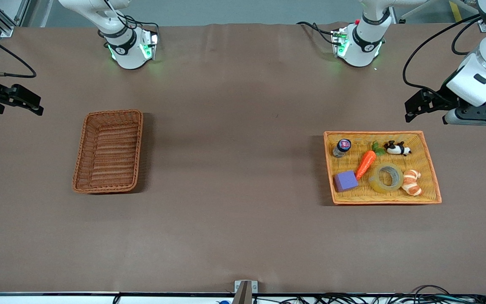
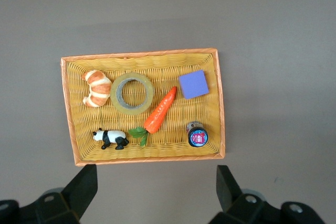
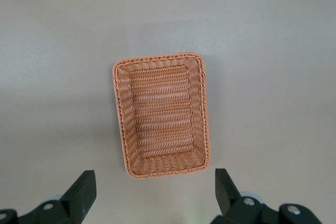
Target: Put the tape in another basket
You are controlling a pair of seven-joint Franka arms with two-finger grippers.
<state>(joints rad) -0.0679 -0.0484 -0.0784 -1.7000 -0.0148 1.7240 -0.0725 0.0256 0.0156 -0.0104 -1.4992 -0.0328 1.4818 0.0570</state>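
Observation:
The tape point(image 1: 386, 177), a yellowish translucent ring with a grey core, lies flat in the orange-yellow woven tray point(image 1: 373, 133), between a carrot and a croissant. It also shows in the left wrist view point(image 2: 132, 93). The reddish-brown wicker basket point(image 1: 114, 112) stands empty toward the right arm's end of the table, and shows in the right wrist view point(image 3: 157, 57). My left gripper point(image 1: 410, 110) is open and empty, raised over bare table beside the tray point(image 2: 142, 54). My right gripper point(image 1: 36, 108) is open and empty, raised over bare table beside the basket.
The tray also holds a croissant point(image 1: 412, 182), a toy carrot point(image 1: 366, 163), a purple cube point(image 1: 345, 180), a toy panda point(image 1: 397, 148) and a small jar point(image 1: 341, 147). Brown table cloth stretches between basket and tray. Both arm bases stand along the table's edge farthest from the front camera.

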